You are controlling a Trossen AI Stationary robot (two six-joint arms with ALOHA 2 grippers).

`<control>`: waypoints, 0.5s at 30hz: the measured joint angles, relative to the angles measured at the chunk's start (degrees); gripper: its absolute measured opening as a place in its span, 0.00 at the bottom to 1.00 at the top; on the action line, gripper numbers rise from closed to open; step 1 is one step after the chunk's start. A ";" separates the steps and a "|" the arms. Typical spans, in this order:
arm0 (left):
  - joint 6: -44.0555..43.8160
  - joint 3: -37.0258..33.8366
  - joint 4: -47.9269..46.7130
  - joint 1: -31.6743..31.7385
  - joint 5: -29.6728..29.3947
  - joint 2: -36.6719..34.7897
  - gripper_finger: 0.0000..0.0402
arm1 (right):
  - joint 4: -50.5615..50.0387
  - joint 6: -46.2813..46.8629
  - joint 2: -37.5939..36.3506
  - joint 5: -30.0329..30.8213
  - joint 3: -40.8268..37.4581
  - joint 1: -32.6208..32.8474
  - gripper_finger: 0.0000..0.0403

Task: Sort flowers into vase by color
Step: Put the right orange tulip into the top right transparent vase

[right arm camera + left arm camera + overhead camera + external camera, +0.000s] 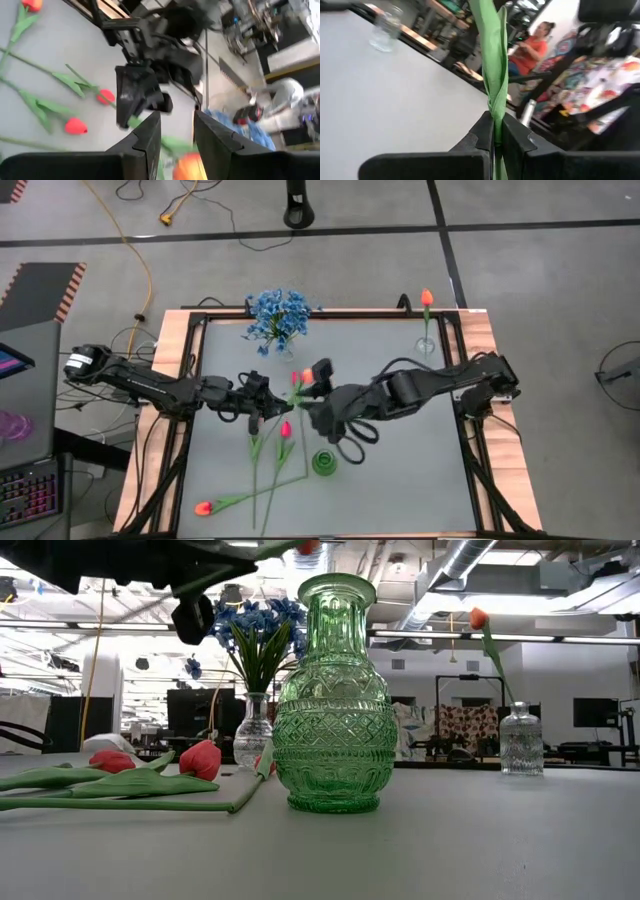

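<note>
Green stem (492, 65) clenched in left pincer (494, 142) mid-table; right pincer (176, 131) released beside it.

Left gripper (268, 406) clamped, right gripper (312, 392) apart.

We see even, bright overhead light, soft shadows on the table (400, 470), and heavy blur in the right wrist view.

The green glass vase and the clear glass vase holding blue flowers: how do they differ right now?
The green cut-glass vase is empty; the clear glass vase holds a bunch of blue flowers. In the low view the green one is nearest the camera, the clear one farther back. The green one is tinted, the other colourless. Both stand upright on the table.
</note>
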 joint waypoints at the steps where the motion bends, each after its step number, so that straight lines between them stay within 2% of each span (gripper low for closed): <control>1: 0.74 0.00 -0.21 0.00 -0.96 0.00 0.01 | -1.57 1.65 -1.17 0.82 0.00 0.30 0.35; 4: 3.78 0.00 -0.18 0.00 -3.21 0.00 0.01 | -8.94 9.33 -5.18 0.77 0.03 0.56 0.35; 8: 7.09 0.00 0.02 0.00 -6.65 -0.02 0.01 | -21.12 21.92 -10.51 -7.31 -1.05 0.18 0.35; 10: 8.24 0.00 0.21 0.00 -8.32 -0.04 0.01 | -20.42 24.75 -13.33 -8.14 -5.28 0.42 0.35; 15: 10.51 0.00 1.28 -0.01 -10.80 -0.04 0.01 | -7.15 27.87 -21.11 -6.68 -22.69 1.13 0.35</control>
